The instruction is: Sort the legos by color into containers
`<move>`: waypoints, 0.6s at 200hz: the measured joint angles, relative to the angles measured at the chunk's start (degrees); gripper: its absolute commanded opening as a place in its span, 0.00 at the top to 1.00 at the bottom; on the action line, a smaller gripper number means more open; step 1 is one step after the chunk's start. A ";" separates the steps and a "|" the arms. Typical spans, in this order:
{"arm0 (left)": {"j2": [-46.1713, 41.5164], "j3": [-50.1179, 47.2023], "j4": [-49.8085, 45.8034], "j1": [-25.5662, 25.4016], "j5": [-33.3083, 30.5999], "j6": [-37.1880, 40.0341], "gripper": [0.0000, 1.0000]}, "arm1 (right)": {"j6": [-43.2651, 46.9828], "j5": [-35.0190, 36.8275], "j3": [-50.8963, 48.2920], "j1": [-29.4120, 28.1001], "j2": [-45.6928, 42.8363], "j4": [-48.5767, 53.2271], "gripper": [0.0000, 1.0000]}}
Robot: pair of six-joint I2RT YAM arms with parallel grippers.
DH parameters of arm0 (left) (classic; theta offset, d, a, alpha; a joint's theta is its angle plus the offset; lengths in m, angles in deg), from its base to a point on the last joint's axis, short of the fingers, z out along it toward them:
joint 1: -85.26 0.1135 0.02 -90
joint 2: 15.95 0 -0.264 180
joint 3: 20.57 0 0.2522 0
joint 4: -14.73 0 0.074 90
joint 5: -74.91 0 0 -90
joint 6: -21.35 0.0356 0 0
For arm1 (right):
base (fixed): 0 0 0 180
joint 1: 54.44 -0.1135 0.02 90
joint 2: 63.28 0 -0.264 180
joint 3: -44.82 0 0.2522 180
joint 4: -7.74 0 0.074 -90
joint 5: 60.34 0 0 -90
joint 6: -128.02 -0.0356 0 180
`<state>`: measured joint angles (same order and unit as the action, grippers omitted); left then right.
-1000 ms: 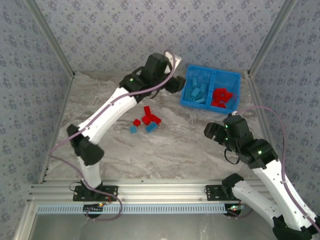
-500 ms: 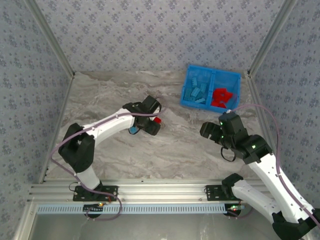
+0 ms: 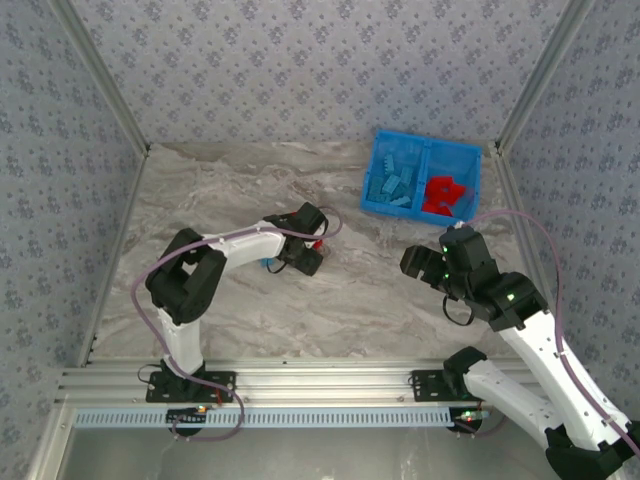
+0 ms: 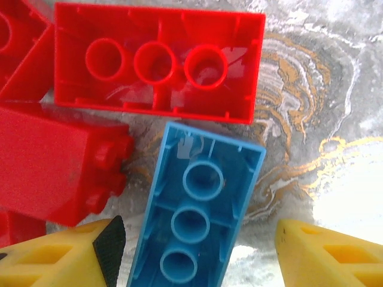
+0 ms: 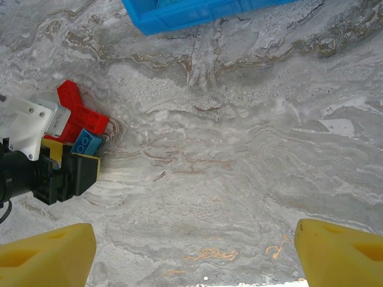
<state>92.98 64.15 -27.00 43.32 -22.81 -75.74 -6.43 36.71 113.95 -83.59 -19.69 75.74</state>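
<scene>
A light blue lego (image 4: 197, 221) lies upside down on the table between the fingers of my left gripper (image 4: 197, 260), which is open around it with a gap on each side. Above it lie an upturned red lego (image 4: 158, 63) and a red lego on its side (image 4: 54, 161). From above, the left gripper (image 3: 300, 255) is down over the small pile, with a red lego (image 3: 316, 241) and a blue one (image 3: 268, 264) peeking out. The blue bin (image 3: 475, 160) holds blue legos (image 3: 393, 182) in its left compartment and red legos (image 3: 445, 192) in its right. My right gripper (image 3: 415, 262) hovers open, nothing between its fingers (image 5: 48, 254).
The right wrist view shows bare marble table under the right gripper (image 5: 194, 257), the left gripper (image 5: 54, 173) with the pile at far left, and the bin's near wall (image 5: 191, 12) at the top. Metal frame posts and patterned walls enclose the table.
My left arm has swung from the bin back and down onto the pile, and its fingers now straddle a blue lego. The right gripper has shifted slightly left.
</scene>
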 measured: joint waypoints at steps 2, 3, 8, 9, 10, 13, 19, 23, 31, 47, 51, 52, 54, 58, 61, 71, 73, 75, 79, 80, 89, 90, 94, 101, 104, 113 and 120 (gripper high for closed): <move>0.09 0.00 0.20 0.00 0.02 0.07 0.38 | -0.02 0.00 0.00 0.00 0.00 0.00 0.11; 0.20 -0.02 0.28 0.00 0.02 0.02 0.39 | -0.02 0.00 0.00 0.00 0.00 0.00 0.11; 0.44 -0.04 0.66 0.00 0.04 0.20 0.42 | -0.15 0.00 0.00 0.00 0.00 0.00 0.11; 0.48 -0.07 0.72 0.00 0.02 0.15 0.43 | -0.15 0.00 0.00 0.00 0.00 0.00 0.11; 0.55 -0.09 0.76 0.00 0.02 0.09 0.44 | -0.15 -0.02 0.00 0.00 0.00 0.00 0.11; 0.74 -0.15 1.07 0.00 0.22 0.00 0.45 | -0.17 -0.02 0.00 0.00 0.00 0.00 0.11; 0.87 -0.20 1.36 0.04 0.72 -0.20 0.49 | -0.17 0.00 0.00 0.00 0.00 0.00 0.11; 0.90 -0.20 1.49 0.04 0.87 -0.24 0.52 | -0.17 0.00 0.00 0.00 0.02 0.00 0.11; 0.90 -0.20 1.66 -0.09 1.14 -0.48 0.57 | -0.20 0.00 0.00 0.00 0.02 0.00 0.11; 0.79 -0.55 2.23 -0.17 2.60 -0.44 0.65 | -0.37 0.00 0.00 0.00 0.02 0.00 0.11; 0.61 -0.79 2.54 -0.22 2.82 -0.87 0.66 | -0.42 0.00 0.00 0.00 0.02 0.00 0.11; 0.57 -0.87 2.60 -0.24 2.86 -0.81 0.66 | -0.42 0.00 0.00 0.00 0.02 0.00 0.11; 0.55 -0.98 2.71 -0.24 2.91 -0.68 0.67 | -0.42 0.00 0.00 0.00 0.02 0.00 0.11; 0.20 -1.25 2.99 -0.33 3.10 -1.07 0.68 | -0.46 0.00 0.00 0.00 0.02 0.00 0.11; 0.07 -1.49 3.21 -0.44 3.48 -0.87 0.69 | -0.59 0.00 0.00 0.00 0.02 0.00 0.11; -1.07 -2.56 3.85 -0.61 4.04 -1.42 0.70 | -0.79 0.00 0.00 -0.04 0.00 0.00 0.11; -1.25 -2.73 3.87 -0.66 4.09 -1.31 0.70 | -0.83 0.00 0.00 -0.04 0.00 0.00 0.11; -1.55 -2.99 3.93 -0.74 4.26 -1.42 0.70 | -0.83 0.00 0.00 -0.04 0.00 0.00 0.11; -2.34 -3.50 3.85 -1.03 4.50 -1.55 0.70 | -0.94 0.00 0.00 -0.04 0.00 0.00 0.10; -2.47 -3.58 3.87 -1.07 4.55 -1.57 0.70 | -1.03 0.00 0.00 -0.04 0.00 0.00 0.10; -4.50 -4.44 3.63 -1.99 5.05 -1.90 0.70 | -1.22 0.00 -0.02 -0.04 -0.07 -0.02 0.10; -4.70 -4.48 3.58 -2.08 5.05 -1.95 0.70 | -1.25 0.00 -0.02 -0.04 -0.07 -0.02 0.10; -5.66 -4.68 3.41 -2.58 5.22 -2.08 0.70 | -1.27 0.02 -0.04 -0.04 -0.13 -0.02 0.10; -7.67 -4.70 3.06 -3.69 5.51 -2.34 0.69 | -1.44 0.02 -0.15 -0.04 -0.35 -0.09 0.10; -8.59 -4.68 3.02 -4.20 5.62 -2.49 0.69 | -1.49 0.02 -0.24 -0.04 -0.48 -0.11 0.10; -11.34 -4.37 2.89 -5.66 5.81 -2.73 0.68 | -1.68 0.07 -0.50 -0.04 -0.87 -0.20 0.10; -13.40 -3.48 2.58 -6.75 6.01 -2.97 0.68 | -1.81 0.22 -0.68 -0.04 -1.18 -0.24 0.10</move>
<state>79.58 60.67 -24.42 36.57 -16.80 -78.72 -8.24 36.92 113.27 -83.63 -20.87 75.50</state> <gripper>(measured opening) 0.327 0.896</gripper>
